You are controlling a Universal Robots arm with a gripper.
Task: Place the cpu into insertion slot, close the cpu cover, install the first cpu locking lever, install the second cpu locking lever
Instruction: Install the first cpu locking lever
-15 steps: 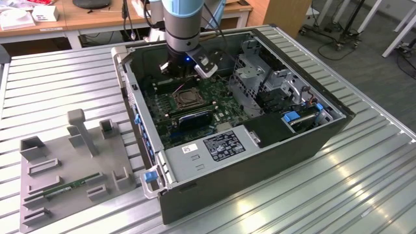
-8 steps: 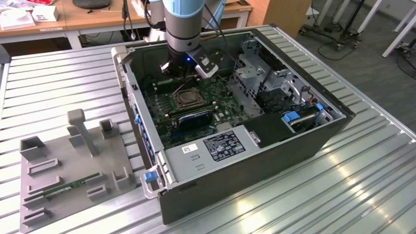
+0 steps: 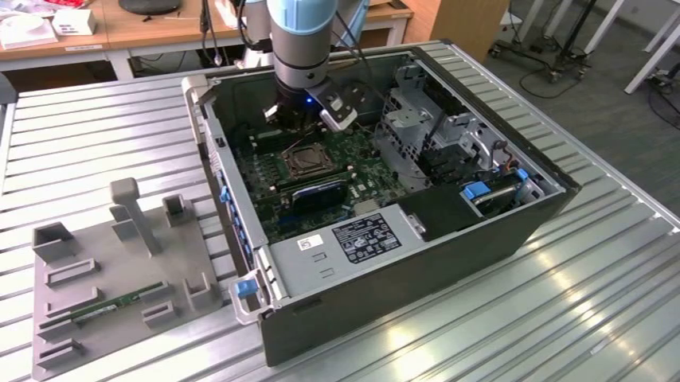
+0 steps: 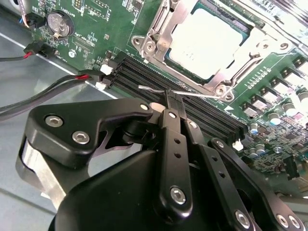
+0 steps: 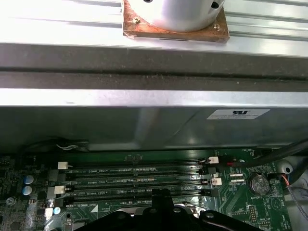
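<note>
The cpu [image 4: 207, 41], a pale silvery square, lies in the insertion slot [image 3: 305, 161] on the green board. The cpu cover [image 4: 156, 36], a silvery frame, lies flat around the chip. A thin silvery locking lever [image 4: 202, 94] stretches along the socket's edge beside the black memory slots [image 4: 144, 77]. My gripper [image 4: 172, 102] is shut, its black fingertips [image 5: 161, 197] right at this lever, over the memory slots. In the exterior view the gripper [image 3: 295, 115] hangs inside the open computer case, just behind the socket.
The case walls [image 3: 218, 151] and a metal drive cage [image 3: 425, 119] hem the arm in. Black and red cables [image 4: 57, 89] run near the gripper. A power supply [image 3: 361, 239] sits in front. A grey fixture tray [image 3: 64, 326] holding a memory stick [image 3: 117, 306] lies at the exterior view's left.
</note>
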